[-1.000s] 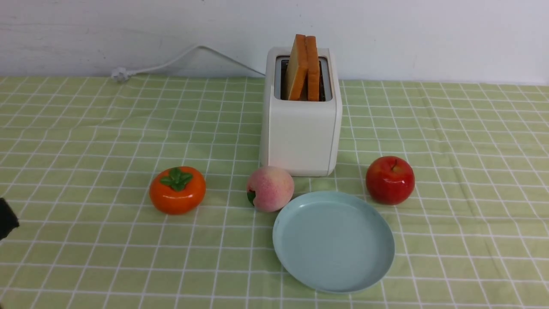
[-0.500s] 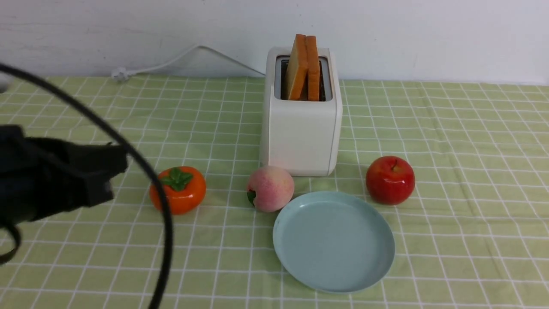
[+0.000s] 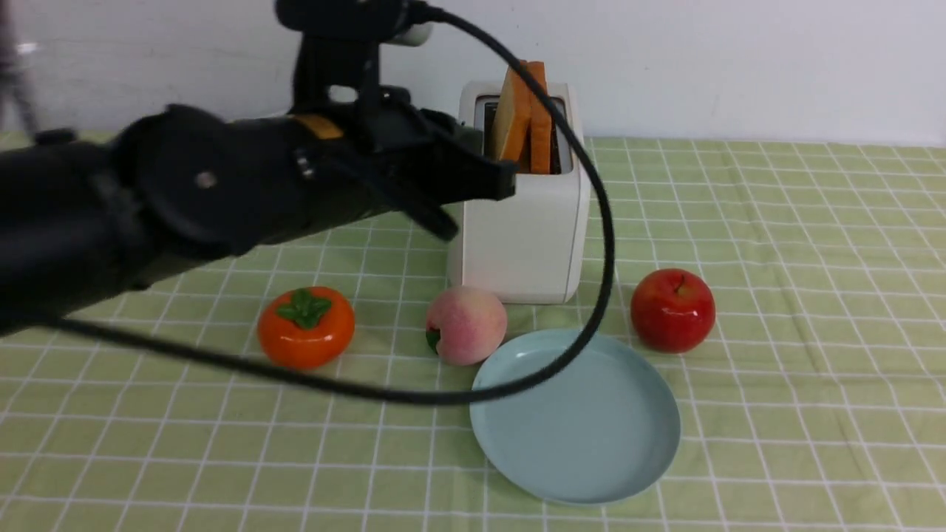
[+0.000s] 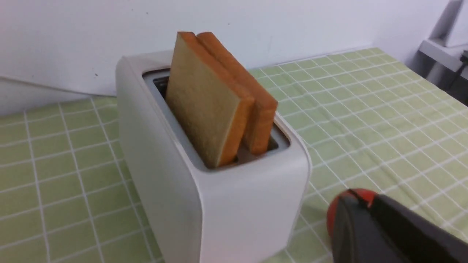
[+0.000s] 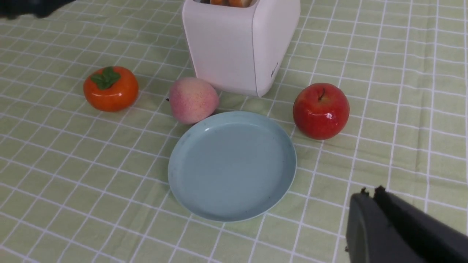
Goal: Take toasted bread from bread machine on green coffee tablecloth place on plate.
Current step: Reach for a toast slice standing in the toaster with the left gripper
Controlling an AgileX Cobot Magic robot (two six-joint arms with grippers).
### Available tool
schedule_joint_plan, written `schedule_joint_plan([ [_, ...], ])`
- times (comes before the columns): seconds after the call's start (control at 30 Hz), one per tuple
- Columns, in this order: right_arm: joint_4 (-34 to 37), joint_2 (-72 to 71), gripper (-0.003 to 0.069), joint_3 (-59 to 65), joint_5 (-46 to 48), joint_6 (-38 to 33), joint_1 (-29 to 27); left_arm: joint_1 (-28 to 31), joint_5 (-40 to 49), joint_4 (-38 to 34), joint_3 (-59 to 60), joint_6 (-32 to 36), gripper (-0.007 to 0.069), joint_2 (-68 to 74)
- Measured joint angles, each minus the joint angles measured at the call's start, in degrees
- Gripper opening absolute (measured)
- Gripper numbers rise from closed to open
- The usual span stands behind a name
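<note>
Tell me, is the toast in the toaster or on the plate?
In the toaster. Both slices stick up from its slots; the plate holds nothing.

A plain white wall (image 3: 739, 59) runs along the whole far edge of the tabletop (image 3: 828, 451), matte, with faint grey streaks toward the far left corner and a tiny dark speck low down. Beyond the tabletop's far right corner, a pale grey ledge (image 4: 438, 54) juts out, with something dark below it that I cannot make out. The light is soft and even, and shadows stay faint.
</note>
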Motion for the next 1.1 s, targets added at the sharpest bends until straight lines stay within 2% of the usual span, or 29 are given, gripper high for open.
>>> schedule_joint_plan([
  [0.07,0.3,0.0,0.0027,0.0,0.0,-0.2,0.0,0.0,-0.4,-0.1,-3.4,0.0,0.0157,3.6],
  [0.13,0.6,0.0,0.0033,0.0,0.0,-0.3,0.0,0.0,-1.3,-0.1,-8.4,0.0,0.0272,9.9],
  [0.23,0.6,0.0,0.0035,0.0,0.0,-0.3,0.0,0.5,-2.8,-0.1,-12.6,0.8,0.0350,14.7],
  [0.3,0.6,0.0,0.0036,-0.1,0.0,-0.3,0.0,0.8,-3.6,-0.1,-14.6,2.4,0.0369,17.1],
  [0.47,0.7,0.0,0.0043,-0.1,0.0,-0.3,0.0,1.4,-6.4,-0.4,-16.2,6.1,0.0353,20.1],
  [0.77,2.0,0.0,0.0053,-0.1,-1.0,-0.3,0.0,1.6,-11.1,-0.6,-16.4,7.1,0.0288,21.4],
  [1.1,2.2,0.0,0.0064,-0.1,-1.3,-0.3,0.0,1.6,-8.4,0.0,-16.5,7.2,0.0286,23.0],
])
